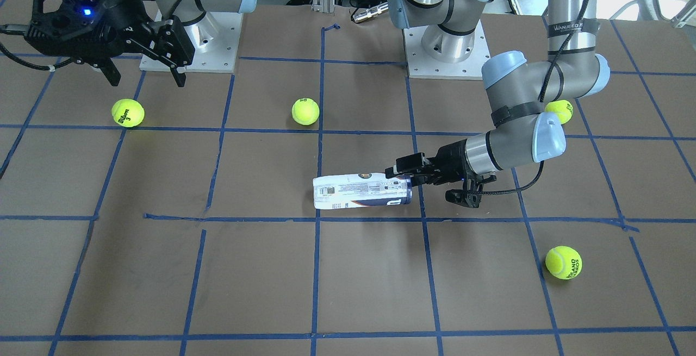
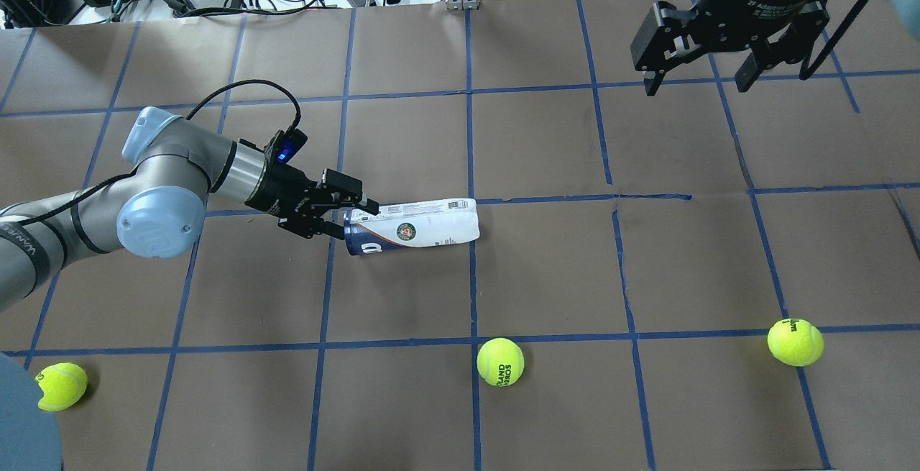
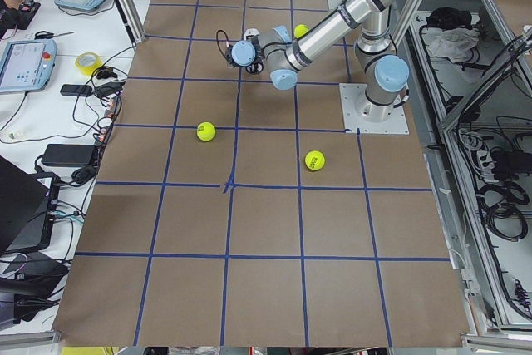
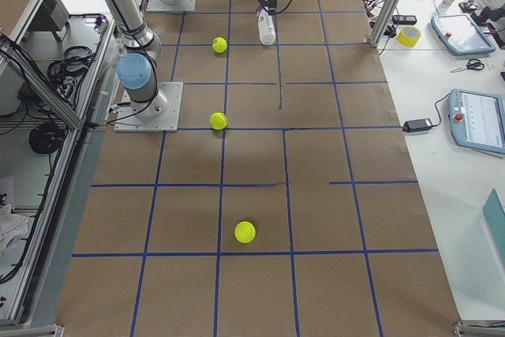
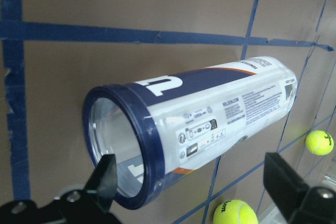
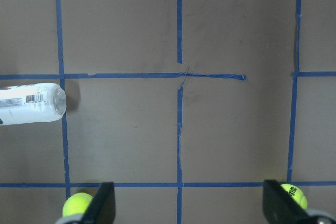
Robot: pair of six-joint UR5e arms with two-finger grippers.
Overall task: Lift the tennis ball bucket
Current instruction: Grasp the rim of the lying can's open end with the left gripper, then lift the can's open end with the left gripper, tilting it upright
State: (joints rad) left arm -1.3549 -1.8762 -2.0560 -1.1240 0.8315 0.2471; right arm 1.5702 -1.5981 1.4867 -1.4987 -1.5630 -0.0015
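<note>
The tennis ball bucket [image 2: 413,225] lies on its side near the table's middle: a clear tube with a white and navy label and a navy rim. It also shows in the front view [image 1: 361,192] and the left wrist view [image 5: 210,119], open mouth toward the camera. My left gripper [image 2: 343,216] is open at the rim end, low over the table. One finger [image 5: 102,182] sits in front of the mouth and the other [image 5: 283,182] stands off to the side. My right gripper [image 2: 701,79] is open and empty, high over the far right.
Several yellow-green tennis balls lie loose on the brown taped table: one [image 2: 500,362] in front of the bucket, one [image 2: 795,341] at the right, one [image 2: 61,386] at the near left, one [image 1: 563,262] beyond my left arm. Cables and boxes line the far edge.
</note>
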